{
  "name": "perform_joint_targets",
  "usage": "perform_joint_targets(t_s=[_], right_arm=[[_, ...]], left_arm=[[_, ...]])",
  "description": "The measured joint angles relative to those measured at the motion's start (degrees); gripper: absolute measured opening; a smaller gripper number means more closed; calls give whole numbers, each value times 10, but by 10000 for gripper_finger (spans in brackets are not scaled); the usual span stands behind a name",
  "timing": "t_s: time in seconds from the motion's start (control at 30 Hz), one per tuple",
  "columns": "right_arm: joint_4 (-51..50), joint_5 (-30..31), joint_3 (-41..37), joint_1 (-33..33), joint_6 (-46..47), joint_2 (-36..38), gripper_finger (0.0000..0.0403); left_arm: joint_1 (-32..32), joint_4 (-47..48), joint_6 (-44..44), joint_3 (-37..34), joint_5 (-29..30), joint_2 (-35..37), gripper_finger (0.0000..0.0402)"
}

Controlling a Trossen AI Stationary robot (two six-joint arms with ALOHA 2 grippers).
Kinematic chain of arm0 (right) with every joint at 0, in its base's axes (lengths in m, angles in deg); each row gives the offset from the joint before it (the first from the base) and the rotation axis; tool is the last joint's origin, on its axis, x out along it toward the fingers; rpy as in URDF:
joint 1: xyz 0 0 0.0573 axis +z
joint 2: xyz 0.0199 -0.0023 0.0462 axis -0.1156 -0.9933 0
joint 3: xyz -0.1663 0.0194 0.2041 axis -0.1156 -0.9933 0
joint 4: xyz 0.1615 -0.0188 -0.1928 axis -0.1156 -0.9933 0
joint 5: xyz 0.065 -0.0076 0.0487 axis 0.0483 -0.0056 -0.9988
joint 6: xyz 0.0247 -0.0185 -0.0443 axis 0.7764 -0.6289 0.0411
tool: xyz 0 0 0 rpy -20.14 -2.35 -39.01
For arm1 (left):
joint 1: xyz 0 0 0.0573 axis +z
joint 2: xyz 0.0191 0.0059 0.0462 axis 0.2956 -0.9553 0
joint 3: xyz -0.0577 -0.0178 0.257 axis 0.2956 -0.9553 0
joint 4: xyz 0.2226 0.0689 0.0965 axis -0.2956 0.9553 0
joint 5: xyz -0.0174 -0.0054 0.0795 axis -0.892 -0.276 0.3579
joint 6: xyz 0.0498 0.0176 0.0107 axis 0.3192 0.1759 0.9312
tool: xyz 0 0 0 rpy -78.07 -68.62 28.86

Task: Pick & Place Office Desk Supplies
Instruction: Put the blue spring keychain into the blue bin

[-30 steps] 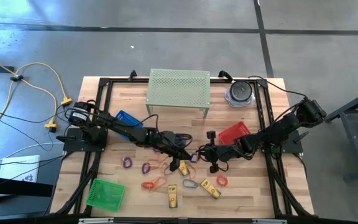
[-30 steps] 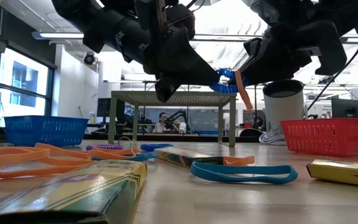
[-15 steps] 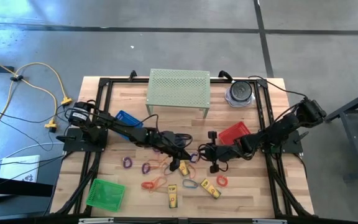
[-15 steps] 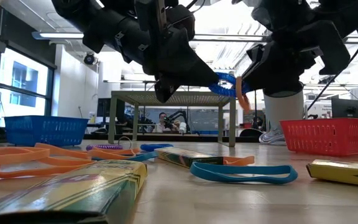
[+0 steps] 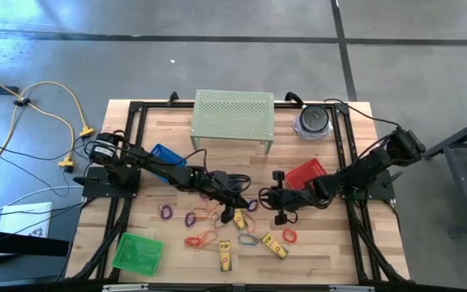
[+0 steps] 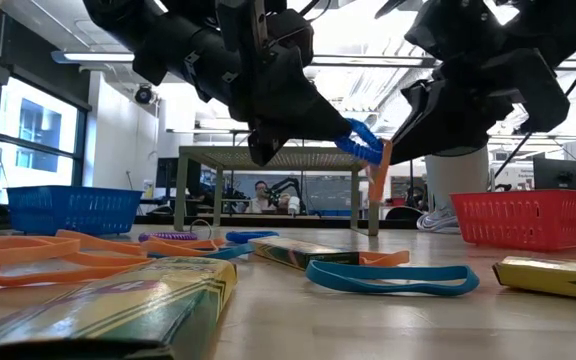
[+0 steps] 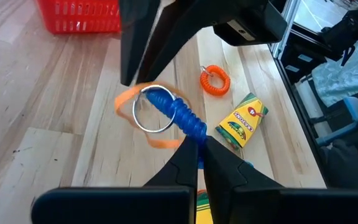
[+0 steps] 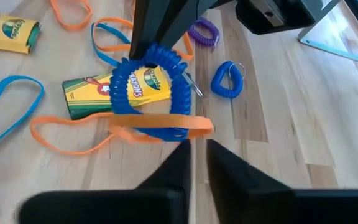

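Note:
My left gripper (image 7: pixel 199 155) is shut on a blue spiral coil (image 7: pixel 179 115) with a metal ring (image 7: pixel 151 112), held above the middle of the table (image 5: pixel 252 203). An orange band (image 8: pixel 160 124) is draped through the coil's loop (image 8: pixel 148 87). My right gripper (image 8: pixel 197 152) faces the left one, its fingers slightly parted beside the orange band (image 6: pixel 376 170). More loops lie on the wood, among them a purple loop (image 5: pixel 166 212) and a red loop (image 5: pixel 201 239). Yellow boxes (image 5: pixel 225 256) (image 5: pixel 274 246) lie there too. My left gripper pinches one end of the blue coil (image 7: pixel 194 134) between its two fingertips, slanting down from the table's left. The coil is lifted clear and reaches out past the fingers. My right gripper is empty beside the orange band, slanting down from the table's right. The band hangs slack below the coil, clear of the table.
A pale green perforated stand (image 5: pixel 233 116) is at the far middle, with a round container (image 5: pixel 313 122) to its right. There is a blue basket (image 5: pixel 167 154) at the left, a red basket (image 5: pixel 305 173) at the right and a green basket (image 5: pixel 138 251) near left. A blue band (image 6: pixel 393 278) lies beneath the grippers.
My right gripper has tipped slightly, moving a little down and away from the left one. The hanging orange band has swung toward my left gripper and a little lower. The blue coil, curled up before, is now drawn out longer from the left fingers.

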Motion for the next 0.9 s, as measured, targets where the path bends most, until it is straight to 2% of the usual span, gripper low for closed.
perform_joint_targets(t_s=[0.33,0.57,0.7,0.9], right_arm=[[-19,-2,0,0,13,0,4],[-58,-2,0,0,50,0,6],[-61,-2,0,0,50,0,5],[-61,-2,0,0,50,0,4]], left_arm=[[0,12,0,0,-1,0,3],[0,68,0,1,0,13,3],[0,183,0,29,37,31,3],[-15,381,26,123,91,36,3]])
